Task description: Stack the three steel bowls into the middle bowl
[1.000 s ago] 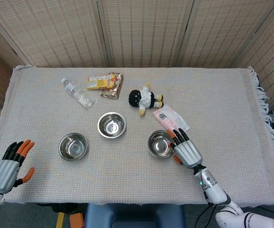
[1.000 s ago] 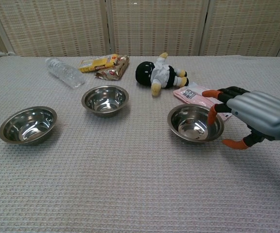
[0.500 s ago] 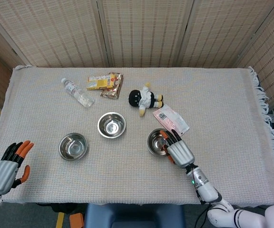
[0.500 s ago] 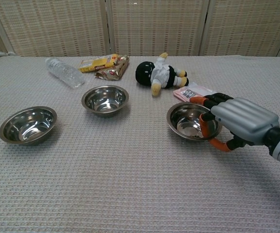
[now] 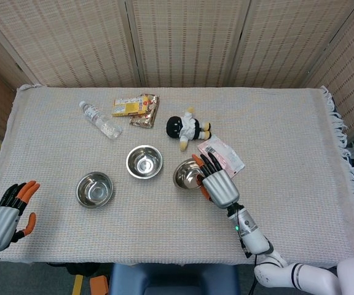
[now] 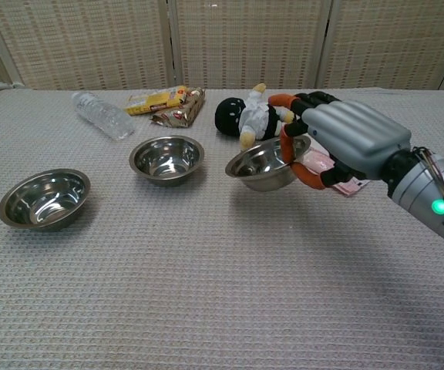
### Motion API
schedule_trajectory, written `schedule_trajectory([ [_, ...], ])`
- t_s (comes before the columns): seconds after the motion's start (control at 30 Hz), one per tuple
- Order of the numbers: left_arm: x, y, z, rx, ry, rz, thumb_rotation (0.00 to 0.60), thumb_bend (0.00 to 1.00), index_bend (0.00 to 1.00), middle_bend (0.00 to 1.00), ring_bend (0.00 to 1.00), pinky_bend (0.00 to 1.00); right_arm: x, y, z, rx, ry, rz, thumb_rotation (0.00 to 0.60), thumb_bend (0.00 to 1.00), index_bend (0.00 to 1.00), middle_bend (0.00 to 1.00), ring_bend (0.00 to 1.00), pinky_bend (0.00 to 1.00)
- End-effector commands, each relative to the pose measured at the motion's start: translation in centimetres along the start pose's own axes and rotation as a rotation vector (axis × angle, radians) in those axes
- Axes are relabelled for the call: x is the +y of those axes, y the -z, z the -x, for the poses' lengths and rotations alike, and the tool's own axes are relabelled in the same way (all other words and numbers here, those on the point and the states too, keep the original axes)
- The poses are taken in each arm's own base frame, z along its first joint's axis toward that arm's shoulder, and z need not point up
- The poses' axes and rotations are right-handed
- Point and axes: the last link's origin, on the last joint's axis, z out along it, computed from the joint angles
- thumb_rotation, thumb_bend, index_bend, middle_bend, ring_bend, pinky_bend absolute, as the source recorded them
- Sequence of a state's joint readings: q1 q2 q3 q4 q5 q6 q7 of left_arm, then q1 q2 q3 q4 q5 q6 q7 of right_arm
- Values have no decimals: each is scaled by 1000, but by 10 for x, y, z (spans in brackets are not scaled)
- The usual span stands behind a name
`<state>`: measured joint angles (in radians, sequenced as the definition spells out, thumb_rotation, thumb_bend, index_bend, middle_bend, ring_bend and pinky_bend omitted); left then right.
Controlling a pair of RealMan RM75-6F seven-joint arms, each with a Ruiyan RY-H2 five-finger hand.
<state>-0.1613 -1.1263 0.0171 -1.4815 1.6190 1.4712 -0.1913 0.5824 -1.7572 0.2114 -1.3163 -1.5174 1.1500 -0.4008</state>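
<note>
Three steel bowls are in view. The left bowl [image 5: 94,189] [image 6: 44,198] and the middle bowl [image 5: 144,161] [image 6: 166,159] rest on the cloth. My right hand [image 5: 216,182] [image 6: 344,139] grips the rim of the third bowl [image 5: 186,175] [image 6: 260,167] and holds it lifted and tilted, just right of the middle bowl. At the table's front left corner my left hand [image 5: 8,210] hovers with fingers spread, holding nothing; the chest view does not show it.
A black-and-white doll [image 5: 186,128] [image 6: 250,116] and a pink packet [image 5: 221,153] [image 6: 314,162] lie behind the lifted bowl. A water bottle [image 5: 100,120] [image 6: 102,115] and snack packs [image 5: 137,106] [image 6: 168,102] lie at the back left. The woven cloth [image 5: 287,135] covers the table.
My right hand closed on the right bowl's rim, lifted it off the cloth and carried it left toward the middle bowl. The left hand stayed nearly still.
</note>
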Motion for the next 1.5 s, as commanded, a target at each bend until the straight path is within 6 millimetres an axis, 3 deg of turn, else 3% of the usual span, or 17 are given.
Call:
schedule_trajectory([
  [0.03,-1,0,-1,-3,6,0,600,559,0,0,0,35,-21,-22,-12,53,-22,-6,600,441,630,0,0,0],
  [0.3,-4,-1,-3,-9,36,4,600,488,0,0,0,36,-61,-73,-11,112,-45,-22,600,441,630,0,0,0],
  [0.43,-5,-2,-4,-10,46,5,600,476,0,0,0,36,-66,-81,-6,109,-47,-16,600,441,628,0,0,0],
  [0.53,-13,-6,-9,-5,82,-13,600,476,0,0,0,36,-84,-104,16,46,-54,-10,600,441,622,0,0,0],
  [0.63,-17,-6,-12,-7,99,-12,600,476,0,0,0,37,-89,-113,32,29,-44,2,600,441,620,0,0,0],
  [0.8,-19,-6,-15,-2,119,-10,600,473,0,0,0,37,-92,-118,53,-30,-62,6,600,440,545,0,0,0],
  [0.93,-21,-4,-19,23,130,-11,600,473,0,0,0,37,-91,-123,59,-79,-133,13,600,432,393,0,0,0],
  [1.03,-22,-3,-20,28,134,-10,600,472,0,0,0,38,-92,-122,60,-78,-136,5,600,391,262,0,0,0],
  [1.2,-23,-4,-20,25,136,-15,600,473,0,0,0,38,-93,-119,60,-60,-136,-15,600,357,222,0,0,0],
  [1.33,-22,-4,-18,20,126,-8,600,473,0,0,0,39,-92,-114,63,-64,-100,-24,600,287,16,0,0,0],
  [1.5,-20,-6,-16,21,113,-2,600,473,0,0,0,45,-75,-92,49,53,-114,-24,600,235,0,0,0,0],
])
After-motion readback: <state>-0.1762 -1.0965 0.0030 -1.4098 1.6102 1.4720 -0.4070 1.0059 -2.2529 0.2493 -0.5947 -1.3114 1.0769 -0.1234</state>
